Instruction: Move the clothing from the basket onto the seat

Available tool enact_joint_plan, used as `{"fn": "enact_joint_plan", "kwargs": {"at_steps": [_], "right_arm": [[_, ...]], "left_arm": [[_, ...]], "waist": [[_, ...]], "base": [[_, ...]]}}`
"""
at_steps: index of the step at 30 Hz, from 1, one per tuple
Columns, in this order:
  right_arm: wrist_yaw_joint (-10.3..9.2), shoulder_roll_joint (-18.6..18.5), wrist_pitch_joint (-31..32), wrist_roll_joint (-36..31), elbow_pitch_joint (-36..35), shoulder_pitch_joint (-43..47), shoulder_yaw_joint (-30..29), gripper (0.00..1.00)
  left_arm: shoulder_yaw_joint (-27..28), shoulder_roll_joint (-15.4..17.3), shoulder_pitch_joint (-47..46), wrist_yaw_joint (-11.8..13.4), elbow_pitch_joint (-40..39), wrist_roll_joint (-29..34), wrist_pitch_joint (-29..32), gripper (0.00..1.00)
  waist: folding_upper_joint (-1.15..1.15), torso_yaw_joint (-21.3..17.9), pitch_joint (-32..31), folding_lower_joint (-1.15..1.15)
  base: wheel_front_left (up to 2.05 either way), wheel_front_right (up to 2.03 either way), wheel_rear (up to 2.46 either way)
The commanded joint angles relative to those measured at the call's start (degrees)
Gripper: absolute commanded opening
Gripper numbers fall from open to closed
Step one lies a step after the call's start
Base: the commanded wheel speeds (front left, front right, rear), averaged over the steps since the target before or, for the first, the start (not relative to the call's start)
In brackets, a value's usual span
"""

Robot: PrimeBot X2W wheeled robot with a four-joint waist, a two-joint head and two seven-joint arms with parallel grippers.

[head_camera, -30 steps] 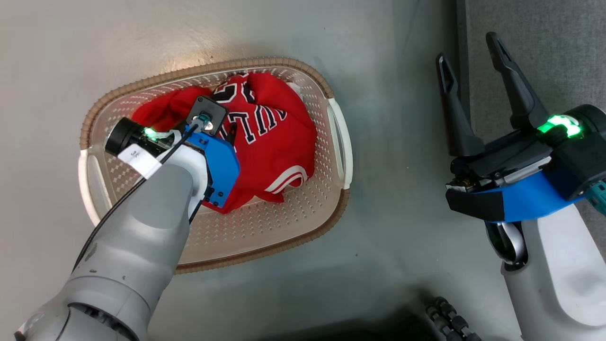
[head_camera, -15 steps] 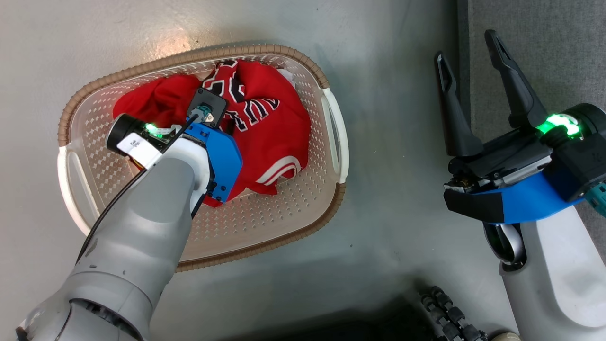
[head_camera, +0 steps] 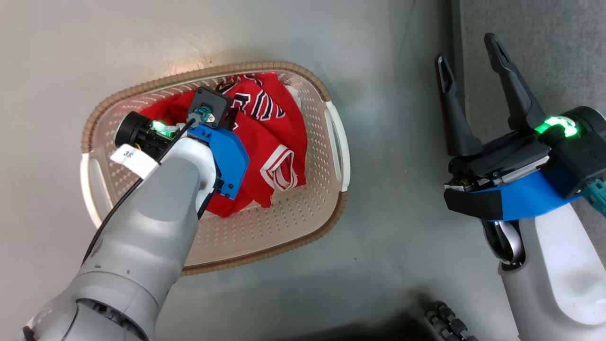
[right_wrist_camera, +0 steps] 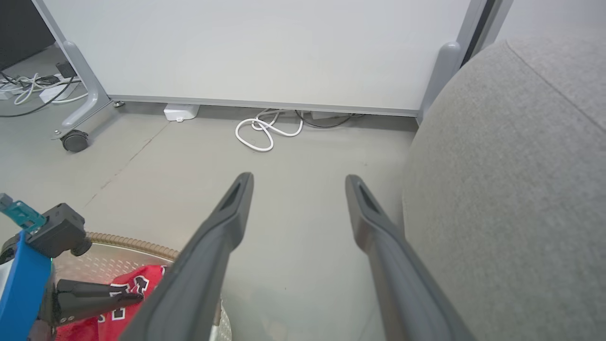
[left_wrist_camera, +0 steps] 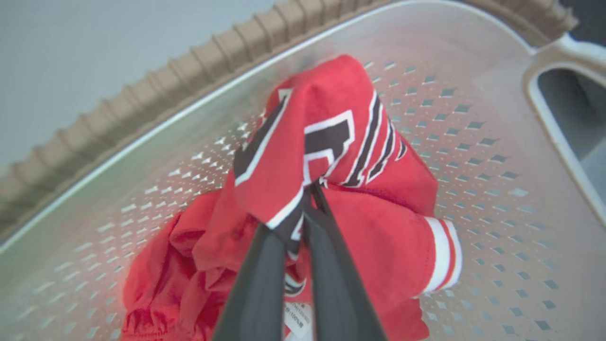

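Crumpled red clothing [head_camera: 270, 137], white-trimmed, sits toward 12 o'clock in the basket [head_camera: 284, 222]. Left gripper [left_wrist_camera: 305, 190] jaws pinch it; right gripper [head_camera: 466, 49] jaws gape empty.

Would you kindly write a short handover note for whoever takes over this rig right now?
Left gripper: shut on a fold of the clothing, which lies inside the basket.
Right gripper: open, holding nothing, over the floor beside the seat.
Done: grasp made; clothing not yet out of the basket.
Left: lift the clothing out, carry it over, lay it on the seat.
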Motion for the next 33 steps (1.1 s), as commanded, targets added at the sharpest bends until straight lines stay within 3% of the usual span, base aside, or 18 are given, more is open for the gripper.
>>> {"fn": "enact_joint_plan", "kwargs": {"at_steps": [1, 20, 33], "right_arm": [[0.03, 0.1, -0.3, 0.4, 0.1, -0.4, -0.2, 1.00], [0.03, 0.4, -0.3, 0.4, 5.5, 4.0, -0.2, 1.00], [0.03, 0.8, -0.3, -0.1, 8.5, 9.9, -0.5, 1.00]], "left_arm": [[0.0, 0.1, -0.1, 0.0, -0.1, -0.4, -0.5, 0.00], [-8.1, -0.4, 9.5, -0.4, -9.2, -5.6, -7.3, 0.00], [-1.0, 2.4, 17.9, -0.4, -23.6, -4.1, -7.3, 0.00]], "waist": [[0.00, 0.6, -1.3, 0.00], [0.00, 4.1, -17.5, 0.00], [0.00, 7.3, -30.9, 0.00]], "base": [[0.00, 0.00, 0.00], [0.00, 0.00, 0.00], [0.00, 0.00, 0.00]]}}
